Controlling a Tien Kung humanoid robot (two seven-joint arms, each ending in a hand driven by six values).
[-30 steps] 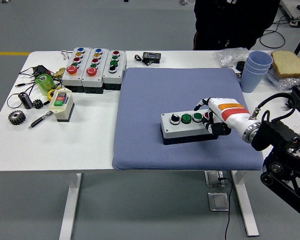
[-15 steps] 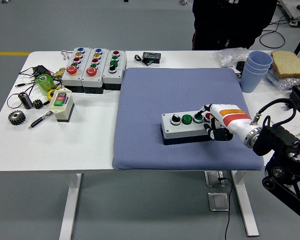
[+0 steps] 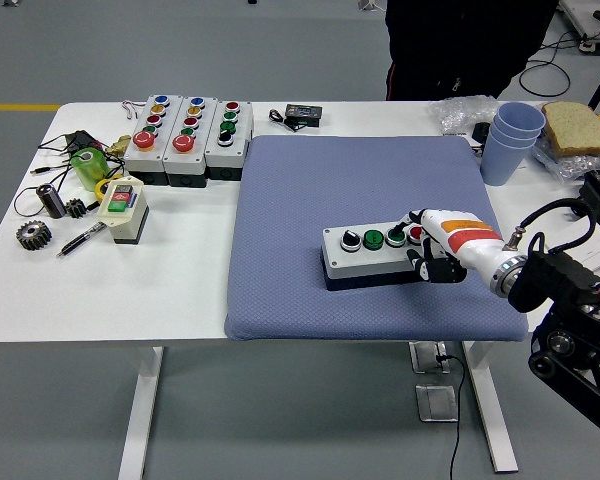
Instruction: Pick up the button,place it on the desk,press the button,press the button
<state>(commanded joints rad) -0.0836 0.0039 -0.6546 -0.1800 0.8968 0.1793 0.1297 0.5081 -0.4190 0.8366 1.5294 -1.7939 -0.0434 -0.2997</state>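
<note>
One grey rectangular push-button box (image 3: 372,255) with a black knob and two green buttons lies on the blue-grey fabric mat (image 3: 310,190), toward the mat's near right part. The right hand (image 3: 432,245), white with orange stripes, rests at the box's right end, one finger stretched out, apparently onto the green button next to its red one; exact contact is unclear. Three similar button boxes (image 3: 188,137) stand left of the mat.

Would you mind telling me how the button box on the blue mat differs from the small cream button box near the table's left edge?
The button box on the mat is long and low, with a row of knobs and buttons; the cream box is short and blocky with fewer buttons. The mat box lies on the blue mat with the right hand at its right end; the cream box stands on bare table, untouched. Both have dark bases.
</note>
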